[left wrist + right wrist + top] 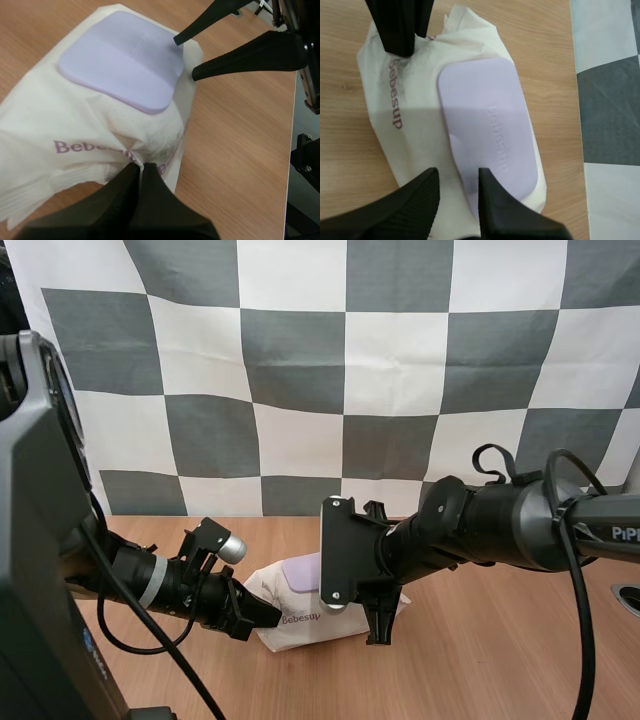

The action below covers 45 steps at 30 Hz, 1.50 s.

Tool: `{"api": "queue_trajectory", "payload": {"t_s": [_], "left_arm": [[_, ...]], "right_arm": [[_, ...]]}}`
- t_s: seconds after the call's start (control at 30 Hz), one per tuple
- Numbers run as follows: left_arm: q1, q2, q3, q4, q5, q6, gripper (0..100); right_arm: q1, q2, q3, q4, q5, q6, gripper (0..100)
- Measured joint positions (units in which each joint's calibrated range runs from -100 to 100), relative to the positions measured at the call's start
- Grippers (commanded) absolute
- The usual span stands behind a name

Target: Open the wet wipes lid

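Wooden table (500, 670) carried the pack near its middle, between both arms. At the left, left gripper (140, 169) lay low over the table. Its fingers were together, clamped on crumpled wrapper at the left end of the pack of wet wipes (300, 625).

Pack lay flat, lid side up. Its long axis ran roughly left-right along the table, from one gripper toward the other. Wrapper was soft, cream-white and wrinkled, with purple "Bebesup" print along one side. Lid (490, 125) was a lilac rounded rectangle with faint embossed lettering. It lay flat and closed, its length running along the pack's.

At the right, right gripper (457, 175) pointed down at the pack's right end with its fingers apart. One tip was over the lid's end, the other over the wrapper just beside it. Could not tell whether the tips touched.
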Motion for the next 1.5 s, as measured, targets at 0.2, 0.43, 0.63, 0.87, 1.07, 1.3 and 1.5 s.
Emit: {"api": "queue_trajectory", "payload": {"t_s": [0.2,0.43,0.63,0.87,1.07,1.3,1.5], "left_arm": [[0.0,0.0,0.0,0.0,0.0,-0.2,0],[0.0,0.0,0.0,0.0,0.0,-0.29,0],[0.0,0.0,0.0,-0.1,0.0,-0.38,0],[0.0,0.0,0.0,-0.41,0.0,-0.38,0],[0.0,0.0,0.0,-0.54,0.0,-0.38,0],[0.0,0.0,0.0,-0.54,0.0,-0.38,0],[0.0,0.0,0.0,-0.54,0.0,-0.38,0]], "right_arm": [[2.09,0.0,0.0,1.83,-2.63,0.0,47],[2.8,0.0,0.0,2.09,-4.0,0.0,47],[2.8,0.0,0.0,2.09,-4.0,0.0,47],[2.8,0.0,0.0,2.09,-5.7,0.0,47],[2.8,0.0,0.0,2.09,-5.7,0.0,47],[2.8,0.32,0.0,2.09,-5.7,0.0,47],[2.8,2.9,0.0,2.09,-5.93,0.0,47]]}}
